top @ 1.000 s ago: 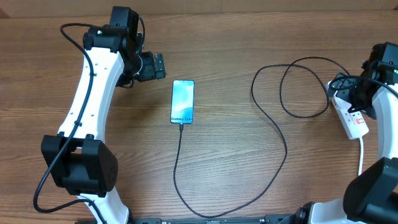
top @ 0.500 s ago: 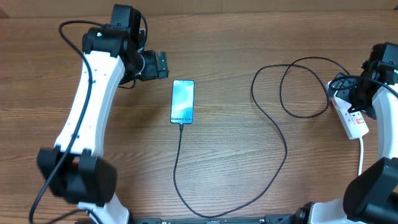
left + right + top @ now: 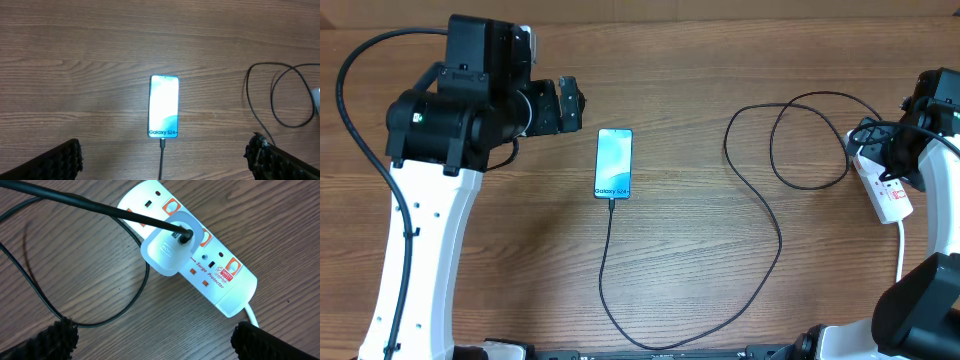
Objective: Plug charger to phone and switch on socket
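Robotics lab bench, likely: white-and-black robot arm (image 3: 420,250) at left frame edge, second arm (image 3: 945,175) at right edge, wood-grain desk (image 3: 720,300) between them.

From above, my right arm (image 3: 935,165) hides just the upper end of the socket (image 3: 892,200); I see most of it. In the left wrist view, the charger (image 3: 161,162) runs off the bottom edge, and only the tips of the left fingers (image 3: 55,165) show. The socket's switches (image 3: 231,269) look too small for me to tell on from off.
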Robot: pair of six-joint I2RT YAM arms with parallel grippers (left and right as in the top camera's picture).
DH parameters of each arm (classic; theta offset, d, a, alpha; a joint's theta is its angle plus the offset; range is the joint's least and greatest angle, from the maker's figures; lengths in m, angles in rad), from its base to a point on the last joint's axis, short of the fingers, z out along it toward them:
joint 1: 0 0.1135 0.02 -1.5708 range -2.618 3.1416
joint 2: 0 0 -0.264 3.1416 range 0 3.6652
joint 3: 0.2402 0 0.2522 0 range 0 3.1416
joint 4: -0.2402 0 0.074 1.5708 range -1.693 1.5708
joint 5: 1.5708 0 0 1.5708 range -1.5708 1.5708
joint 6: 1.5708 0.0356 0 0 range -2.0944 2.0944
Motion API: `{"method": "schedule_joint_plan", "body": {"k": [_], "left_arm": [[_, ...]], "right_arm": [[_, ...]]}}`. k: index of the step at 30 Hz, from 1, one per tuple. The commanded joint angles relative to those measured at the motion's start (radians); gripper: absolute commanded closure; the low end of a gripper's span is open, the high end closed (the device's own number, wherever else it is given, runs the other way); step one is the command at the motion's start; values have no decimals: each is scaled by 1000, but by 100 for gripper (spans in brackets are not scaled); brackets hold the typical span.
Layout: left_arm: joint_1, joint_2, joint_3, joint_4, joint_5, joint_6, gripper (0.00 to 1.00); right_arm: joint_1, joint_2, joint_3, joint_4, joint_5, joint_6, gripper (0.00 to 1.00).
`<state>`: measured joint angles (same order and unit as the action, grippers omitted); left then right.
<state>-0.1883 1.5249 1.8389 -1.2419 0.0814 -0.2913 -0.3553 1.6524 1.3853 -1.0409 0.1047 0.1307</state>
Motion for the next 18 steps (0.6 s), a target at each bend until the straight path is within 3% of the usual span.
{"method": "schedule_joint_plan", "body": {"k": [1,10,18], "left_arm": [[5,-31,7,0,-7,-1,0],[4,-68,-32,-2,-97,24,1],[5,-84,-311,310,-96,38,0]], "right_arm": [[0,-3,-10,4,10,-1,0],[0,-3,-10,4,10,-1,0],[0,-3,-10,4,10,-1,0]]}}
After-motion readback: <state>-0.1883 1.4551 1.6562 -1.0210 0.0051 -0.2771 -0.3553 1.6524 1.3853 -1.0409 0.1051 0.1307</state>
